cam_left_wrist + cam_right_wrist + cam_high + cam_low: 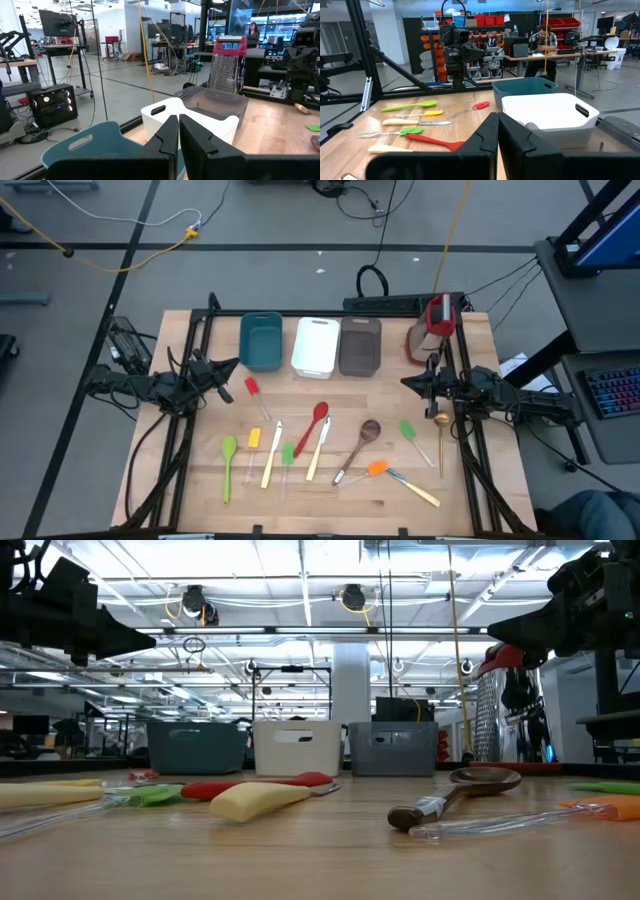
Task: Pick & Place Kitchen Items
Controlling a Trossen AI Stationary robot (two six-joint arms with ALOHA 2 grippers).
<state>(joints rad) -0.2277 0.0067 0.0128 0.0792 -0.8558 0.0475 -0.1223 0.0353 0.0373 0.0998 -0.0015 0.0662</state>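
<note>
The kitchen items lie flat and scattered on the wooden table (200,500). Among them are a red spatula (252,387), a red spoon (313,423), a wooden spoon (362,438), a green spoon (229,460), a yellow spatula (253,438), two pale-handled knives (272,458), an orange spatula (380,469), a green spatula (408,430) and a gold spoon (440,425). My left gripper (232,366) hovers shut above the table's left side, pointing level. My right gripper (406,382) hovers shut above the right side. Neither touches anything.
A teal tray (262,340), a white tray (316,345) and a grey-brown tray (360,346) stand in a row at the far edge. A red-topped grater (438,320) stands at the far right. Black frame rails run along both table sides. People sit in the room beyond.
</note>
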